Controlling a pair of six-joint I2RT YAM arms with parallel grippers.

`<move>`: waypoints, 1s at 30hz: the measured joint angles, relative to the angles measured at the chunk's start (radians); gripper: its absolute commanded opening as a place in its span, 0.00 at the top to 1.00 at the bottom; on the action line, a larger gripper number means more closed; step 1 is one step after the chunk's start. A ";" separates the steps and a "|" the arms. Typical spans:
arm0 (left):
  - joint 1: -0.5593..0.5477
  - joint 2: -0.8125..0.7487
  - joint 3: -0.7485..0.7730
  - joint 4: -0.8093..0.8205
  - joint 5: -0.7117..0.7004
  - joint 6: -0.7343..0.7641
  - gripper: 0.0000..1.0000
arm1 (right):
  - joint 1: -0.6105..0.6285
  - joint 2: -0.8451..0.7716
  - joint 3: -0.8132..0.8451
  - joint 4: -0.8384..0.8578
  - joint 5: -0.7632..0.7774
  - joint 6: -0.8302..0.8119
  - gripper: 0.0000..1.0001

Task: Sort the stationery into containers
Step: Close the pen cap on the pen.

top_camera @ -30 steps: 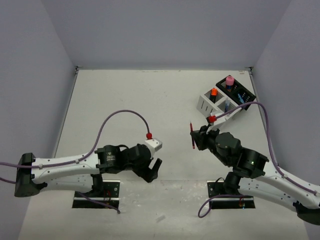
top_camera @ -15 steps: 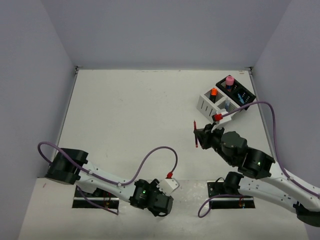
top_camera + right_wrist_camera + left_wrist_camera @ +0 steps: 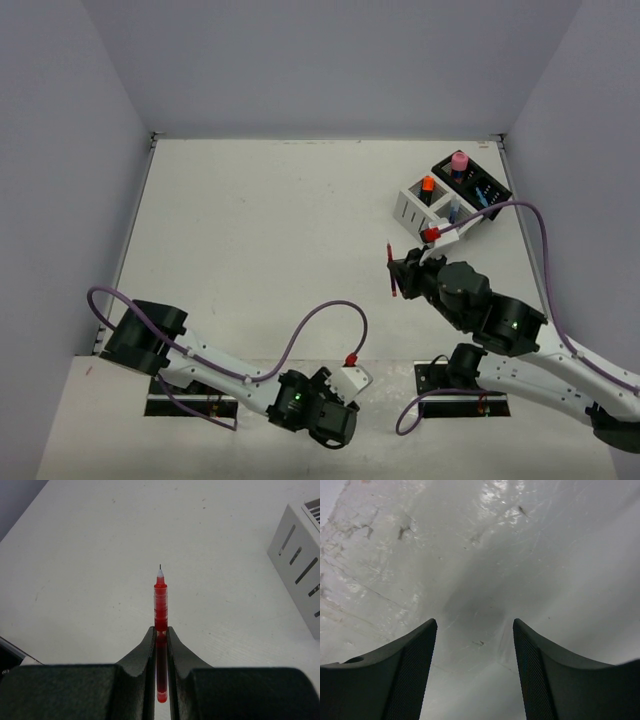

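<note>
The right gripper (image 3: 160, 630) has its two fingers (image 3: 142, 655) squeezed almost shut. Only a red pen (image 3: 160, 600) fits between them. The fingers pinch the pen near its middle. Its thin pointy tip sticks out past the fingertips, and its back end sticks out on the other side of the fingers. The pen is held over the white table (image 3: 260, 220).

The white box (image 3: 418, 205) is near the pen, off to the right and a bit farther back. The wrist camera shows only one slotted corner of it, because the rest is cut off at the edge. An orange highlighter (image 3: 427, 185) stands in the box's left part. Something blue is in the other part, but it is too small to tell what it is. The black box (image 3: 470, 185) sits just behind the white one. A pink cylinder (image 3: 459, 161) stands at its far end, and there are thin blue things inside it.

The left gripper (image 3: 475, 625) has its fingers (image 3: 410, 675) wide apart with nothing between them. Under them is only shiny, scratched table. From above, this arm is folded low by the near edge. Its fingers are hard to make out there.
</note>
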 measured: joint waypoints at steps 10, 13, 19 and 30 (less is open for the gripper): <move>-0.092 0.004 0.058 0.006 0.020 0.003 0.37 | -0.007 0.029 0.004 -0.003 -0.002 0.001 1.00; -0.092 0.011 0.058 0.006 0.021 0.003 0.52 | -0.007 0.036 0.008 -0.004 -0.002 0.001 1.00; -0.093 0.042 0.050 0.001 0.019 -0.007 0.53 | -0.007 0.035 0.015 -0.007 -0.005 0.001 1.00; -0.094 0.062 0.035 0.004 0.019 -0.016 0.61 | -0.008 0.062 0.034 -0.006 -0.029 0.001 1.00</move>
